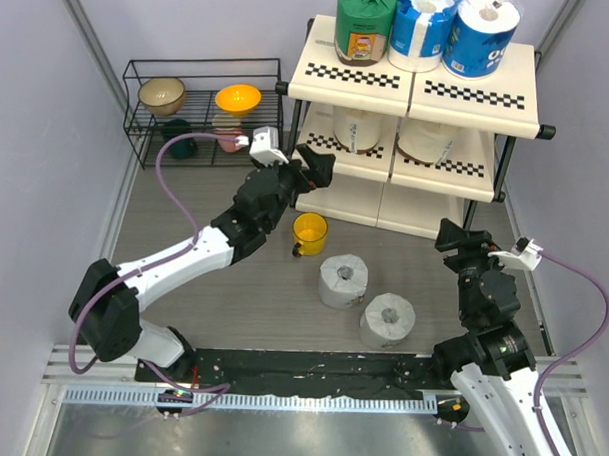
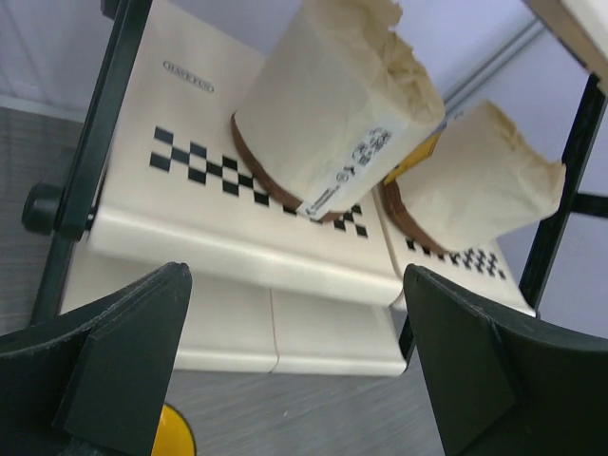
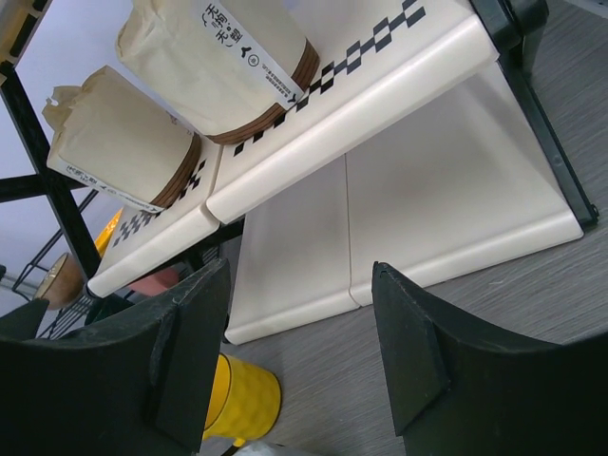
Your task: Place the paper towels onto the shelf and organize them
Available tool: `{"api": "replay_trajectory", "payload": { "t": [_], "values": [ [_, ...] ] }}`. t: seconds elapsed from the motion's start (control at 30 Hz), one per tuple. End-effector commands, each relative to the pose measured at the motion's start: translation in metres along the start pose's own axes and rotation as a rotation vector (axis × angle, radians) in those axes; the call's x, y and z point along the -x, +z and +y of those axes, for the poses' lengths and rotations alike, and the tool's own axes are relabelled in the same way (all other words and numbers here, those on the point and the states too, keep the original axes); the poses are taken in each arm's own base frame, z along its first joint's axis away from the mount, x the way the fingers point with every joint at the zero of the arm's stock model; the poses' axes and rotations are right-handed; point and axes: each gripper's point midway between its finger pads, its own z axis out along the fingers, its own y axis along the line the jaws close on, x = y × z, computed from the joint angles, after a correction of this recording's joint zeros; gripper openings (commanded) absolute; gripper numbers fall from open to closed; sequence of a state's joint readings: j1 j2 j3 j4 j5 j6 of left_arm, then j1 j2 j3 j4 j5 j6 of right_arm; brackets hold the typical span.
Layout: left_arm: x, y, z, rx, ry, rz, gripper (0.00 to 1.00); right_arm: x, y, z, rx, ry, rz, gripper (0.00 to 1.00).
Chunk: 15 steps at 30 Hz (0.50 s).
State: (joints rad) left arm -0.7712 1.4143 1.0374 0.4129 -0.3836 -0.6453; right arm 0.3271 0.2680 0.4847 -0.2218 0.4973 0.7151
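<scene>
The shelf [image 1: 369, 88] stands at the back right. Its top tier holds a green-wrapped roll [image 1: 365, 26] and two blue-and-white rolls [image 1: 421, 30] [image 1: 480, 36]. Two cream rolls [image 1: 358, 130] [image 1: 426, 142] stand on the middle tier; both show in the left wrist view [image 2: 328, 114] [image 2: 470, 180] and the right wrist view [image 3: 218, 57] [image 3: 119, 138]. Two grey-white rolls [image 1: 343, 281] [image 1: 387, 321] stand on the table floor. My left gripper [image 1: 314, 171] is open and empty at the shelf's left front, level with the middle tier. My right gripper [image 1: 459, 238] is open and empty, in front of the bottom tier's right end.
A small yellow cup [image 1: 309, 233] stands on the floor in front of the shelf, near the grey-white rolls. A low black wire rack [image 1: 204, 109] at the back left holds bowls, one of them yellow [image 1: 238, 99]. Grey walls close in both sides.
</scene>
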Motion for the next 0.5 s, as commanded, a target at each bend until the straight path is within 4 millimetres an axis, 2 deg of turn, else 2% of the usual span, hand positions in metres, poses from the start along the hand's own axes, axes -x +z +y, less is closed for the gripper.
{"api": "replay_trajectory", "payload": {
  "t": [0.0, 0.1, 0.23, 0.47],
  "values": [
    [0.041, 0.018, -0.022, -0.005, -0.130, -0.140, 1.00, 0.021, -0.004, 0.006, -0.001, 0.012, -0.056, 0.67],
    [0.045, 0.029, -0.030, -0.008, -0.150, -0.149, 1.00, 0.021, -0.004, 0.006, -0.003, 0.012, -0.057, 0.67],
    [0.046, 0.041, -0.030, 0.014, -0.195, -0.177, 1.00, 0.025, -0.005, 0.005, -0.007, 0.012, -0.068, 0.67],
    [0.035, 0.060, -0.030, 0.006, -0.277, -0.214, 1.00, 0.031, -0.009, 0.001, -0.022, -0.003, -0.087, 0.67]
  ]
}}
